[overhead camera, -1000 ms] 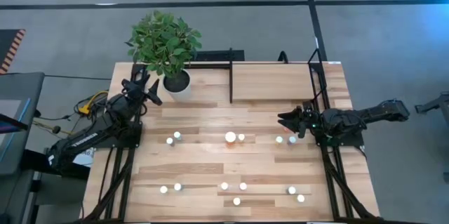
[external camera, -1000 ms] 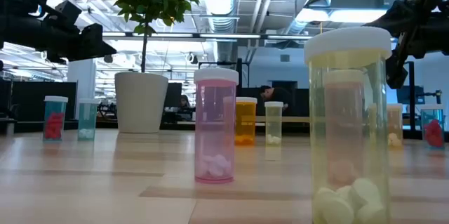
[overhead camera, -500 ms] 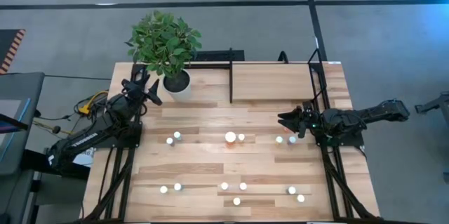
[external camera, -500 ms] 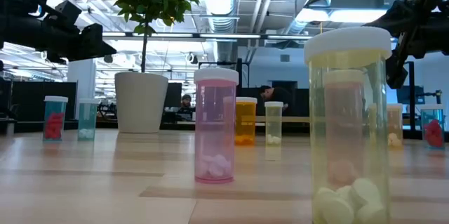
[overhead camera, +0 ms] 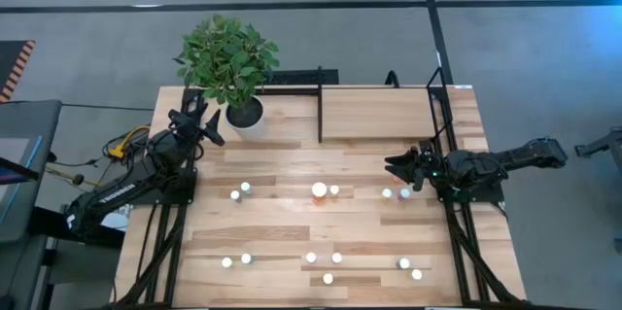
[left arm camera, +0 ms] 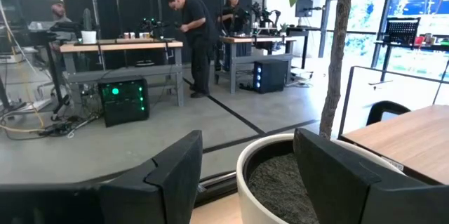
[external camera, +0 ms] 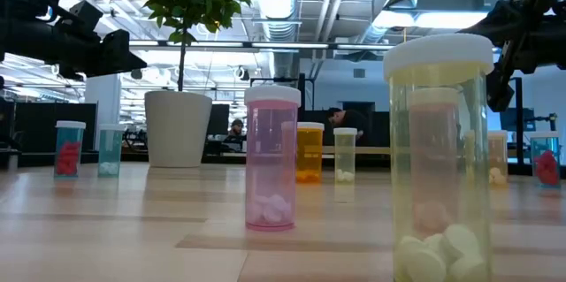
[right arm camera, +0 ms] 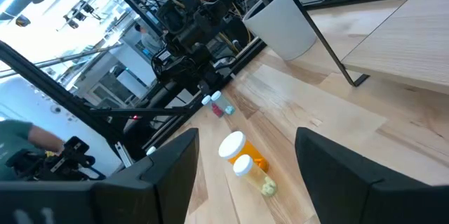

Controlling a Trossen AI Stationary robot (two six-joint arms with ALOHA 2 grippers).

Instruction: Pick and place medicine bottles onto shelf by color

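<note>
Several small white-capped medicine bottles stand upright on their bases across the tabletop: a larger orange one (overhead camera: 319, 190) mid-table, a pink one (external camera: 271, 158) and a yellowish one (external camera: 439, 158) near the low camera. The shelf (overhead camera: 379, 113), a light-wood board in black bars, lies at the table's far right. My right gripper (overhead camera: 397, 167) is open and empty above the table at the right, near two bottles (overhead camera: 396, 193). My left gripper (overhead camera: 204, 116) is open and empty at the far left, beside the plant pot (overhead camera: 244, 114).
A leafy plant (overhead camera: 225, 57) in a white pot stands at the far left, just ahead of my left gripper (left arm camera: 242, 168). People and desks show in the room beyond the table. The orange and a greenish bottle (right arm camera: 249, 164) stand ahead of my right gripper.
</note>
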